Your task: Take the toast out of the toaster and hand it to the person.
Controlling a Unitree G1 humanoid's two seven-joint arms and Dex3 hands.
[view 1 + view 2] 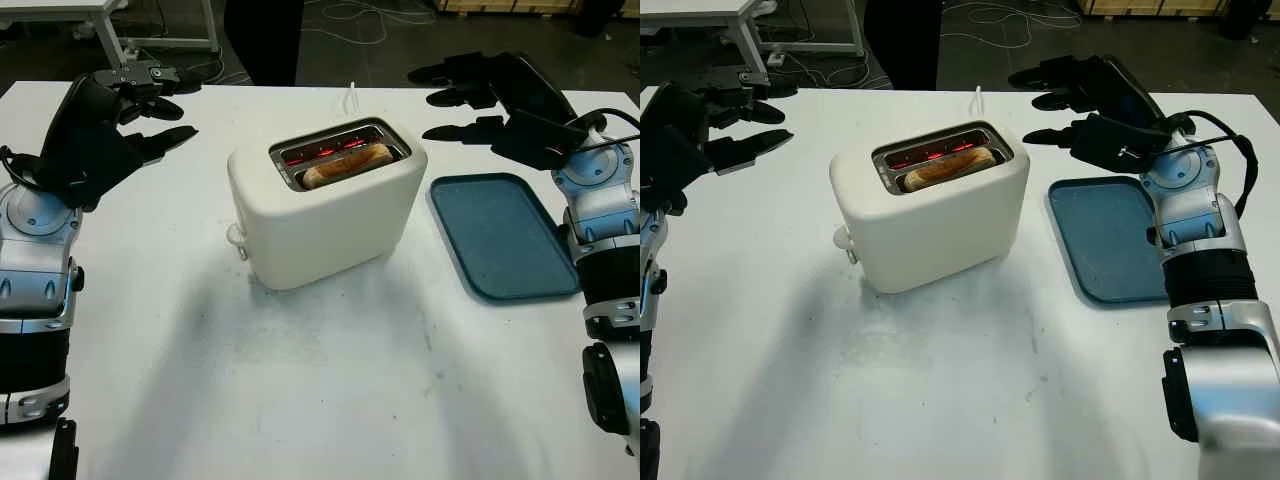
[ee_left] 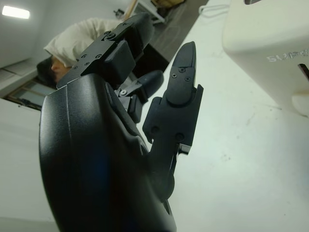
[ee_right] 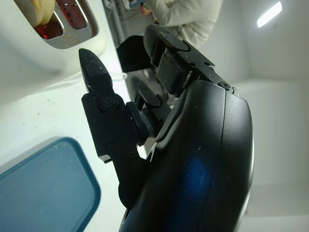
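Cream-white plastic forms the body of the toaster (image 1: 325,205), which stands near the middle of the white table (image 1: 300,400), turned at an angle so that its long axis runs from my near left toward my far right. Its chrome-rimmed top carries two parallel slots along that same axis; the far slot glows red inside. The toast (image 1: 347,164) sits in the near slot, standing on edge, with its browned upper crust showing just above the rim. Its long axis follows the slot, so one end points toward my near left and the other toward my far right. A small rounded knob (image 1: 236,238) projects from the toaster's near left end.

My left hand (image 1: 120,125) hovers above the table's far left area, well apart from the toaster, released and holding nothing, its fingers (image 2: 181,82) directed toward the toaster. My right hand (image 1: 1090,110) hovers over the far right area, just beyond the blue tray (image 1: 505,240), likewise released and grasping nothing, its fingers (image 3: 96,77) directed toward the toaster's top. The tray lies flat on the table to the right of the toaster, near it but not touching.

A person in a light-coloured top (image 3: 186,19) stands beyond the table's far edge, seen in both wrist views.
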